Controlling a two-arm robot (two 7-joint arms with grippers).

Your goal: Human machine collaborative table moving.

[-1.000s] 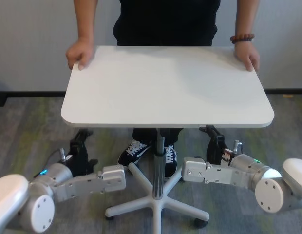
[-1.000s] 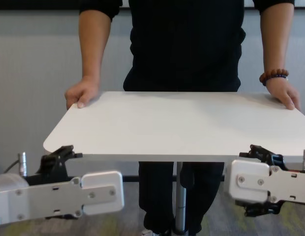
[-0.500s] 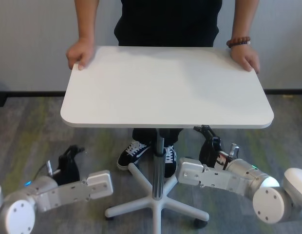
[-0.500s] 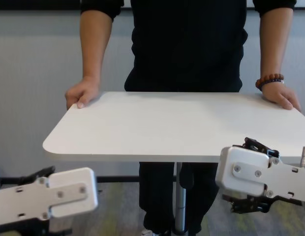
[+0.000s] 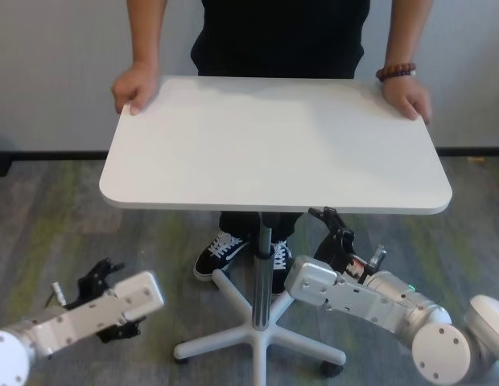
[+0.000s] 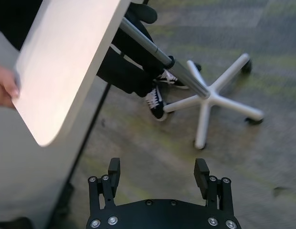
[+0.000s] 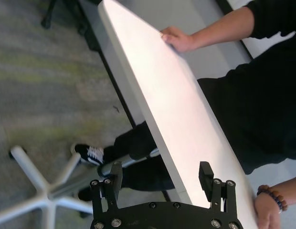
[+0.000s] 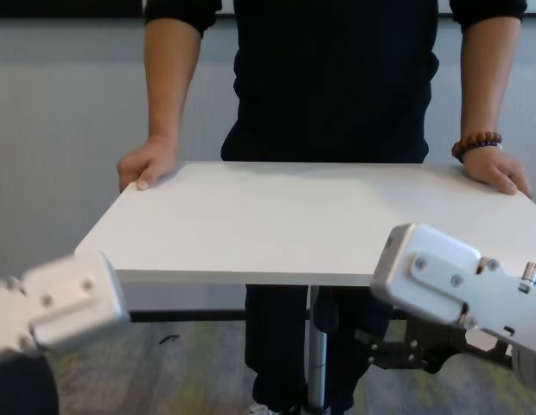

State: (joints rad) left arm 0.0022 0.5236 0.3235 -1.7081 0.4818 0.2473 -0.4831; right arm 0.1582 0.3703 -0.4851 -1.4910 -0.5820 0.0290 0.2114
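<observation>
The table [image 5: 274,141] is a white rectangular top on a silver pole [image 5: 263,261]. The human [image 5: 278,36], in a black shirt, stands at its far side with a hand on each far corner and a bead bracelet [image 5: 396,72] on one wrist. My left gripper [image 5: 96,281] hangs well above the floor, off to the left of the table, open and empty; the left wrist view shows its gripper [image 6: 157,168] with the jaws spread. My right gripper [image 5: 334,229] is just under the table's near edge, right of the pole, open and apart from the tabletop [image 7: 176,119].
The white five-star wheeled base [image 5: 257,326] stands on the grey-green carpet between my arms. The person's black and white sneakers [image 5: 225,248] are just behind the pole. A grey wall with a dark baseboard runs behind the person.
The left gripper has moved away from the table's near edge. The left arm moved outward. The right arm moved higher and toward the pole. The person's hands stay on the far corners.
</observation>
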